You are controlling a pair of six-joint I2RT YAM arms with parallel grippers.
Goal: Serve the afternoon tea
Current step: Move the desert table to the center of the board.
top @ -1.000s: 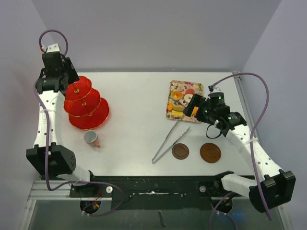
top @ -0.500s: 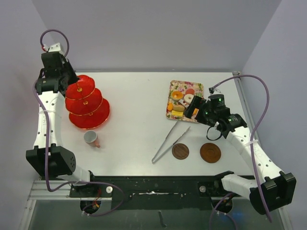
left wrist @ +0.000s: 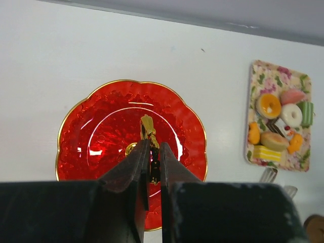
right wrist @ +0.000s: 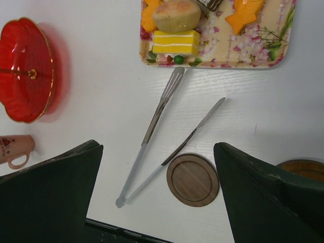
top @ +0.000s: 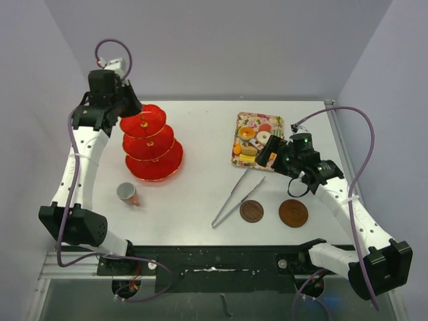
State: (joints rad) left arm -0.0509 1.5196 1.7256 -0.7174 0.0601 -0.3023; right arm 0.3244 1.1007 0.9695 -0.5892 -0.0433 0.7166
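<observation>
My left gripper (top: pixel 138 119) (left wrist: pixel 154 148) is shut on the gold handle (left wrist: pixel 147 126) atop the red three-tier stand (top: pixel 152 146) (left wrist: pixel 101 136), at the table's back left. The stand also shows at the left edge of the right wrist view (right wrist: pixel 25 71). A pink cup (top: pixel 127 193) (right wrist: pixel 15 149) stands upright in front of the stand. Small cakes (top: pixel 256 144) (right wrist: pixel 176 41) (left wrist: pixel 276 121) fill a floral tray (top: pixel 249 122) (right wrist: pixel 263 55) (left wrist: pixel 263 76). My right gripper (top: pixel 267 148) (right wrist: pixel 157 146) hangs open over the tray's near edge, above two brown saucers (top: pixel 251 211) (top: pixel 293 213) (right wrist: pixel 193 179).
Metal tongs (top: pixel 237 194) (right wrist: pixel 157 126) lie slanted between the tray and the left saucer, their tips near the tray. Grey walls close in the back and both sides. The black base rail runs along the near edge.
My left gripper closed on the gold handle and moved right with the stand, away from the left wall. The right gripper shifted only slightly and stayed open.
</observation>
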